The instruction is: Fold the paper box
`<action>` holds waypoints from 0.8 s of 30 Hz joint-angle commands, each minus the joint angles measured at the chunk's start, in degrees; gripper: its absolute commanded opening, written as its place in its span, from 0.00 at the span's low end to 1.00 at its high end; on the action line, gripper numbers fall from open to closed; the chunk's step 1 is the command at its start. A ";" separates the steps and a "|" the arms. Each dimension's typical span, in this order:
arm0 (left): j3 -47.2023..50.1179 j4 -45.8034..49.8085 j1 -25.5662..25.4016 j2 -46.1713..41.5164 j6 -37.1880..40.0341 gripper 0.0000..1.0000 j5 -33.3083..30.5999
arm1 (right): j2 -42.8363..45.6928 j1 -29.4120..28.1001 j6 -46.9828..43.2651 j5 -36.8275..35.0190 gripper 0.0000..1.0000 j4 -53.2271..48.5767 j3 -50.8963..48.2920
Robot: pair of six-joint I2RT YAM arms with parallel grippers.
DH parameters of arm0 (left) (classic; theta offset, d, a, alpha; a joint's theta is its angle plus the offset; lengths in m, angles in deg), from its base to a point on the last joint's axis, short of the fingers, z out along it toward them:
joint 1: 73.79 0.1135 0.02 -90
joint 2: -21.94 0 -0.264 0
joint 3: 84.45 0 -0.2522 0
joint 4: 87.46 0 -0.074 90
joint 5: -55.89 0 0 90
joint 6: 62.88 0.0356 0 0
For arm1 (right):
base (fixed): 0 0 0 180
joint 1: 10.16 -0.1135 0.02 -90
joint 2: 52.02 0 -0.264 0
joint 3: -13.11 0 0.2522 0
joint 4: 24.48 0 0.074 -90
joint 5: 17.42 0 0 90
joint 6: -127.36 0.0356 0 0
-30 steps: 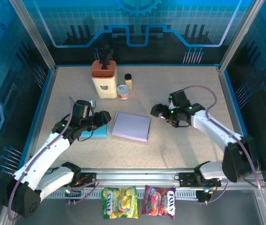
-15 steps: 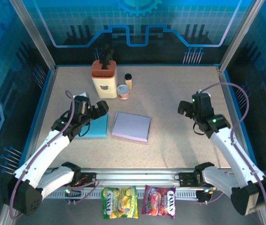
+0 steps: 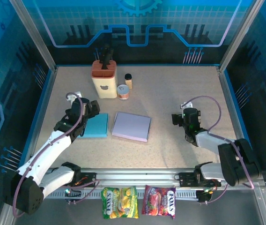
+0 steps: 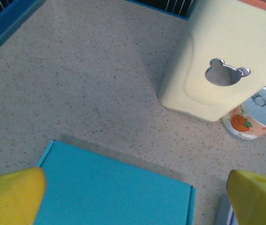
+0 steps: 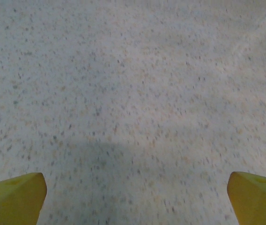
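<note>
Starting with the left hand [image 3: 90, 110] — spread as wide as it goes, nothing held, hanging high above the bench near the far edge of the blue paper box [image 3: 95, 125]. From its wrist cam, can see both yellow fingertips [image 4: 12, 196] down in the bottom corners, the flat blue top lying between them. Neither tip touches it. Same deal for the right hand [image 3: 182, 118]: wide open, empty, low over bare bench [image 5: 133, 93], well apart from both boxes.

Moving outward: blue paper box flat on the bench, just beside the lilac paper box [image 3: 131, 126], also lying flat, with a narrow gap between the two. Both already folded up into shape.

Containers at the back:
- Cream knife block [image 3: 104, 83] with a reddish slotted top and dark handles sticking out of it.
- Right next to its right side, a small can [image 3: 122, 92] with an orange fruit print and a pull-tab lid, shut.
- Just behind that, a little brown bottle [image 3: 129, 81] with a dark cap.

No way to see inside either of those last two.

Edges: blue rim [image 3: 41, 108] all round the bench, near the left arm. Loads of open room across the right half and along the near strip in front of the boxes. Green-yellow snack packet [image 3: 119, 202] and red snack packet [image 3: 159, 201] side by side down at the front rail — off the working surface.
</note>
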 commanded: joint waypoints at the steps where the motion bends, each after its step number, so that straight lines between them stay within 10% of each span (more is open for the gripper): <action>1: 1.40 -2.75 1.13 -1.40 4.92 0.99 -1.64 | -2.01 2.53 -2.99 3.40 1.00 15.05 0.59; 8: 1.68 -0.24 1.88 -1.92 5.64 0.99 1.06 | -12.71 9.01 0.10 8.64 1.00 39.05 -5.81; 24: 12.18 -22.26 7.58 2.67 17.23 0.99 11.25 | -11.80 7.61 -0.74 6.69 1.00 34.59 -4.32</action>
